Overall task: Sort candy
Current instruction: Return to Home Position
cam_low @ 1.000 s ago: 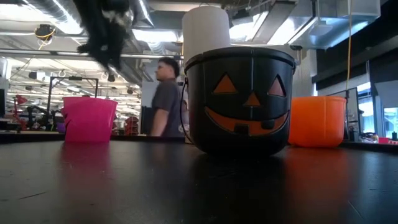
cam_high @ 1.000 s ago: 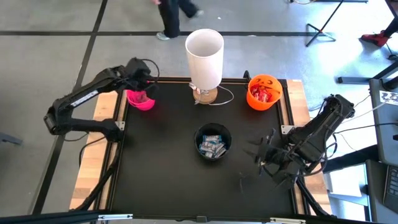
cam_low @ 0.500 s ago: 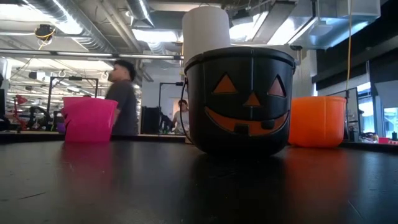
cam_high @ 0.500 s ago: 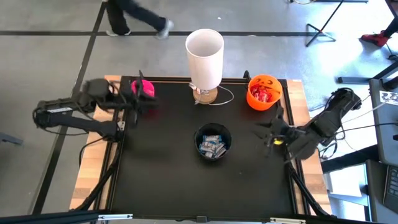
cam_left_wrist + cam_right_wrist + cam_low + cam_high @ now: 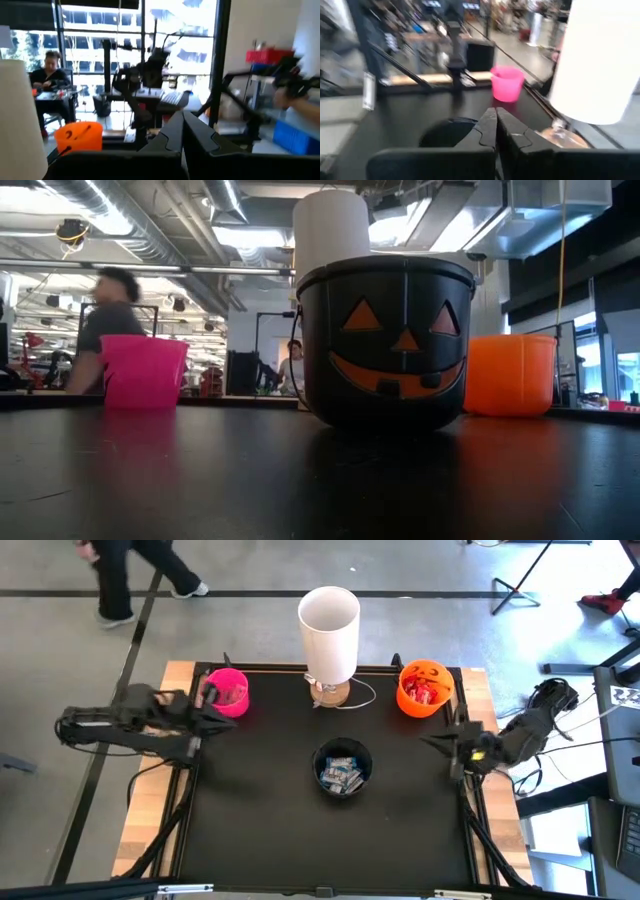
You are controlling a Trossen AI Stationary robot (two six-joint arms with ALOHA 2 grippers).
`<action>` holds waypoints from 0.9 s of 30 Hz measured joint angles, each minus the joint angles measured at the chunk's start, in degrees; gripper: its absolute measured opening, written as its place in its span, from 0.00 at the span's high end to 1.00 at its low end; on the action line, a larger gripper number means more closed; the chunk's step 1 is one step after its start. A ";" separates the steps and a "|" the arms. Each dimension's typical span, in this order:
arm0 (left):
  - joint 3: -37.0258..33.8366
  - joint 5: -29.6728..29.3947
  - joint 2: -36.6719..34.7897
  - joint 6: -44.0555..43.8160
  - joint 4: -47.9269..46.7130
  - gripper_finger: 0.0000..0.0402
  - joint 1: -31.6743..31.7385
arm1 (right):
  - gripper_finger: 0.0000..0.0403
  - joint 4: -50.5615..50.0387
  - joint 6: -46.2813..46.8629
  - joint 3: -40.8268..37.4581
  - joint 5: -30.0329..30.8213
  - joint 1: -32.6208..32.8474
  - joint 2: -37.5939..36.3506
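The black desk (image 5: 260,830) fills the middle of the high view, with a black pumpkin bucket (image 5: 343,768) standing near its centre. Everything else is placed from that bucket.

The left arm (image 5: 110,725) lies folded along the desk's edge well to the left of the black bucket. The left gripper (image 5: 181,120) points inward toward it, and its fingers are clenched together with nothing between them. The right arm (image 5: 525,730) sits at the opposite edge, well to the right of the black bucket. The right gripper (image 5: 495,114) also aims toward it, fingers pressed closed and empty.

A tall white cylinder (image 5: 329,620) on a wooden base (image 5: 331,693) stands directly behind the black bucket, at the far edge of the desk. An orange bucket (image 5: 424,688) stands behind and to the right of the black bucket, a pink bucket (image 5: 226,692) behind and to its left, both near the far corners and well apart from it.

The candy is in the buckets. Blue-and-white silvery bars (image 5: 341,775) lie heaped inside the black bucket, and red packets (image 5: 425,693) sit in the orange one. What the pink bucket holds cannot be made out.

A person (image 5: 125,570) walks on the floor beyond the pink bucket.
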 joint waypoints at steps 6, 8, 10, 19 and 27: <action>-3.62 -0.45 -7.98 -3.88 -2.13 1.00 -0.02 | 0.99 14.04 -9.75 -10.36 -9.18 -1.56 -14.11; -7.57 -0.47 -8.74 -3.88 0.83 1.00 -0.02 | 0.99 18.61 -14.17 -14.42 -12.70 -2.12 -17.32; -12.57 -0.55 -8.94 -3.95 5.65 1.00 -0.02 | 0.99 23.71 -17.17 -18.18 -16.31 -2.77 -19.94; -34.08 -0.57 -9.02 -5.79 33.69 1.00 -0.02 | 1.00 33.44 -19.78 -32.75 -26.13 -6.23 -25.35; -40.58 -3.39 -8.89 -5.06 39.75 1.00 0.00 | 1.00 48.17 -21.33 -41.68 -33.99 -13.73 -25.25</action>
